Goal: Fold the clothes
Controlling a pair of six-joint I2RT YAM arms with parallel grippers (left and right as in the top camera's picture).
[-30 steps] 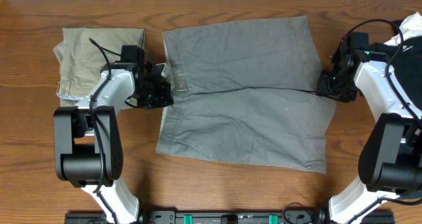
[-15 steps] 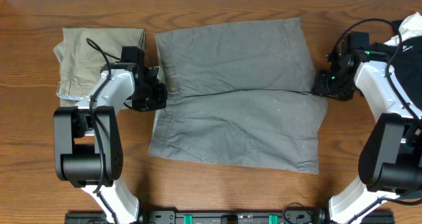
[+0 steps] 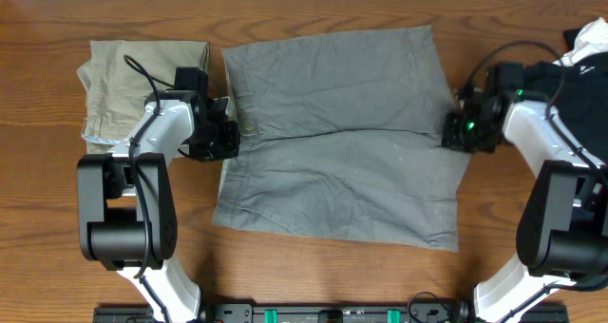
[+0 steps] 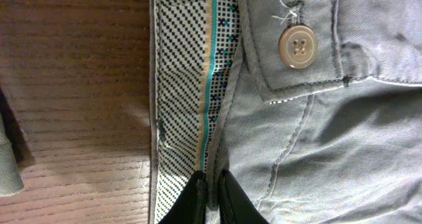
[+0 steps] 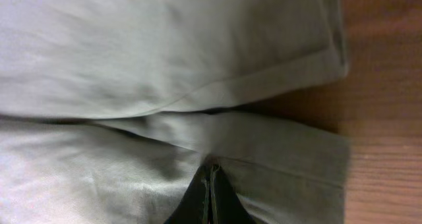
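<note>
Plainly, the grey shorts (image 3: 337,138) lay spread flat across the middle of the wooden table (image 3: 285,290), with the waistband toward the left arm and the leg hems toward the right. Judging by the wrinkles and stitched seams, the cotton would be light, limp and not slippery. It would likely sag from whatever edge was lifted, so the doubled waistband and the hemmed leg ends looked the firmest places to grip. The left gripper (image 4: 212,188) sat at the waistband edge near the button (image 4: 297,46), its fingers almost together and nipping the edge where the patterned lining (image 4: 184,85) met the grey cloth. The right gripper (image 5: 211,178) had its fingers pressed flat together, tips against the fabric just inside the hems where the two legs met. Whether any layer was caught between them could not be told.
</note>
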